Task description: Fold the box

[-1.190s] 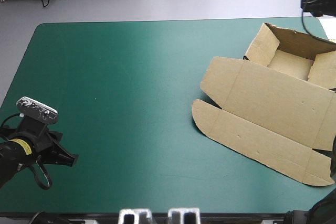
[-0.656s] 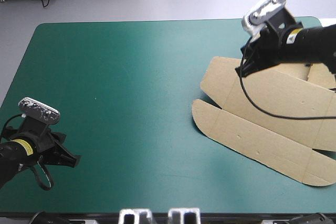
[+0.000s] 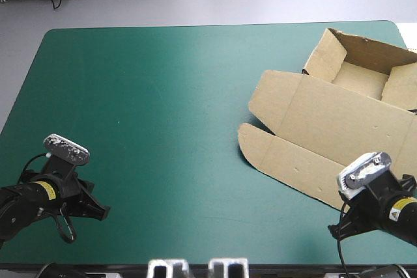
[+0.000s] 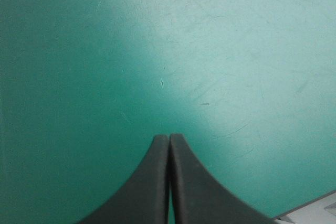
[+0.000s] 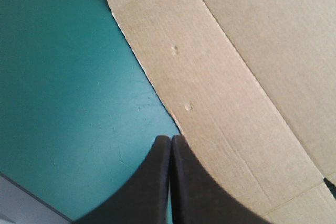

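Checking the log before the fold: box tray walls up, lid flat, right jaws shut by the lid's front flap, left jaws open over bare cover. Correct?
No: the left gripper has its jaws shut, meeting in one arch over the teal-green cover, as the left wrist view shows. The rest holds for the box and right gripper.

Box (image 3: 332, 128) on the right half of the bench (image 3: 163, 96), tray part (image 3: 358, 79) toward the far right corner, lid (image 3: 326, 144) flat before it, left claw (image 3: 101, 213) over the near left corner, right claw (image 3: 334, 229) at the lid's near edge
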